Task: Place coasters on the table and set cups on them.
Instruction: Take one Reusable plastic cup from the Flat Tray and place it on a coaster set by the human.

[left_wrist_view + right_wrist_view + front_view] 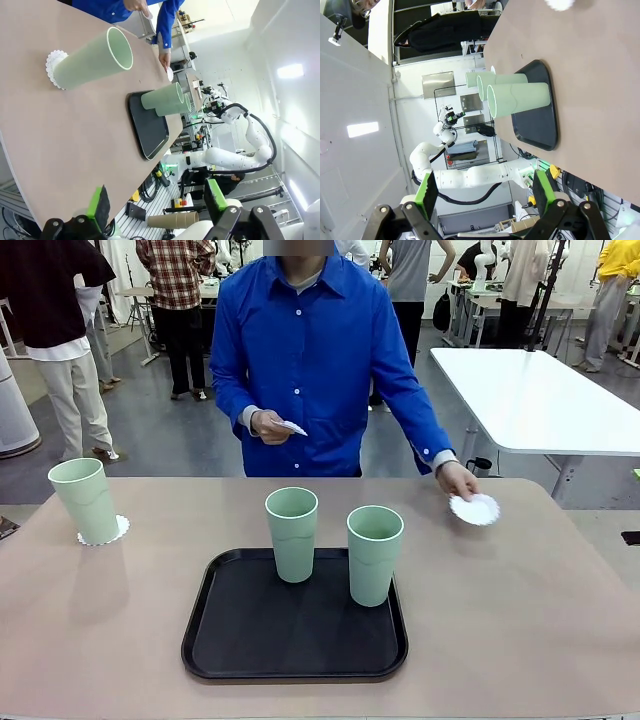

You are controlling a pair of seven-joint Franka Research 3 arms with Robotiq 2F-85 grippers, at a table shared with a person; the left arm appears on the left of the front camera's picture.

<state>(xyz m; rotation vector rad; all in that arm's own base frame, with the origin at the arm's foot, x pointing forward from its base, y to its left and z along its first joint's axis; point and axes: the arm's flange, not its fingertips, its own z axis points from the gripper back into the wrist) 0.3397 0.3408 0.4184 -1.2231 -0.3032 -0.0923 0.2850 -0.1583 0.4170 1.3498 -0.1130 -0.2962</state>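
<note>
Front: left cup (85,500) sits on a coaster (104,532) near the table (520,620) edge on the left. The two other cups (292,534) stand on the black tray (295,660). Person's hand (457,480) is holding a second coaster (474,509), far right.
Left wrist: left gripper (156,200) fingers spread wide, nothing in there.
Right wrist: right gripper (485,190) same deal, spread apart and empty.

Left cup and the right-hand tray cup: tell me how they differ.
The left cup stands on a coaster on the table; the right-hand tray cup stands on the black tray, without one. The left cup is near the table's left end, the tray cup mid-table. Both upright, pale green.
</note>
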